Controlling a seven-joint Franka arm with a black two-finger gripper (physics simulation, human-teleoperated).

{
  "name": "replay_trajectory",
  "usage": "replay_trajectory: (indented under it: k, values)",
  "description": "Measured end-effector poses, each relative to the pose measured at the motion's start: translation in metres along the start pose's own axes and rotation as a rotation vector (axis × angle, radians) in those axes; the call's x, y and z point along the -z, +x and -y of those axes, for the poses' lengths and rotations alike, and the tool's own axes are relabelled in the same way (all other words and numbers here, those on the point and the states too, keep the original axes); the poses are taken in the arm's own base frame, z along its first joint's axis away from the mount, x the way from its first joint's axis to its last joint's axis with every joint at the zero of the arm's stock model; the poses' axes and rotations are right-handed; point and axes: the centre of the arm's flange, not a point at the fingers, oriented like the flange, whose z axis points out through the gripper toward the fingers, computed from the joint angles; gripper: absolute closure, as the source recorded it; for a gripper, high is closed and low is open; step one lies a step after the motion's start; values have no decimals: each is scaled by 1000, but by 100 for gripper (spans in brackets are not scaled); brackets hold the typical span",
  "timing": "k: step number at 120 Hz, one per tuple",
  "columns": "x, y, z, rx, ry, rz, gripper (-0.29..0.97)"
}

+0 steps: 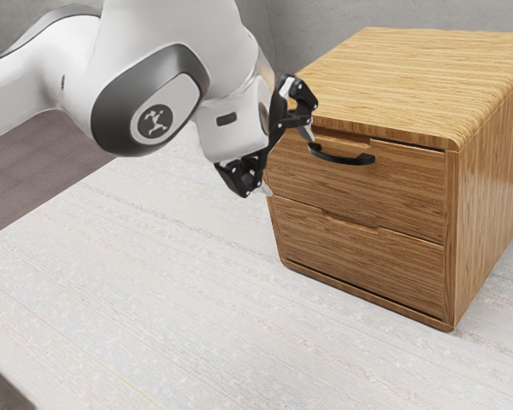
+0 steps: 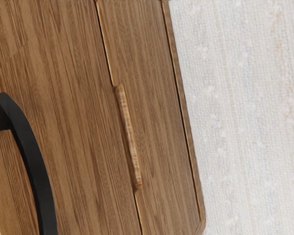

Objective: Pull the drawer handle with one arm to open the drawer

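Observation:
A wooden cabinet (image 1: 427, 77) stands at the exterior view's right with two drawers. The upper drawer (image 1: 385, 184) carries a black curved handle (image 1: 342, 157) and its front sits flush with the cabinet. My gripper (image 1: 286, 161) is open at the left end of that drawer front, one finger (image 1: 301, 107) above and one finger (image 1: 246, 178) below, just left of the handle and not around it. In the wrist view the black handle (image 2: 32, 161) arcs close under my hand, beside the lower drawer's wooden grip strip (image 2: 128, 137).
The lower drawer (image 1: 368, 252) is closed, with a wooden lip along its top. Pale floor (image 1: 154, 299) spreads in front of the cabinet and appears beside it as floor (image 2: 245, 117) in the wrist view. A darker strip (image 1: 34, 171) lies behind my arm.

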Motion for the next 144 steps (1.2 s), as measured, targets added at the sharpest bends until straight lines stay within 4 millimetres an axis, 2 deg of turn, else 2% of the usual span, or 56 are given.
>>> replay_trajectory:
  k: [34, 53, 79, 97, 126, 136, 144]
  values:
    - [-21, 5, 20, -66, 30, -20, 0]
    - [-36, 5, 22, -91, 20, -24, 0]
    - [-60, -6, 23, -79, -10, -21, 0]
    - [-68, -7, 22, -77, -19, -21, -1]
    - [-73, -6, 21, -74, -27, -20, -11]
    - [-71, -5, 20, -81, -24, -9, -1]
    - [-70, -4, 18, -86, -24, -3, 0]
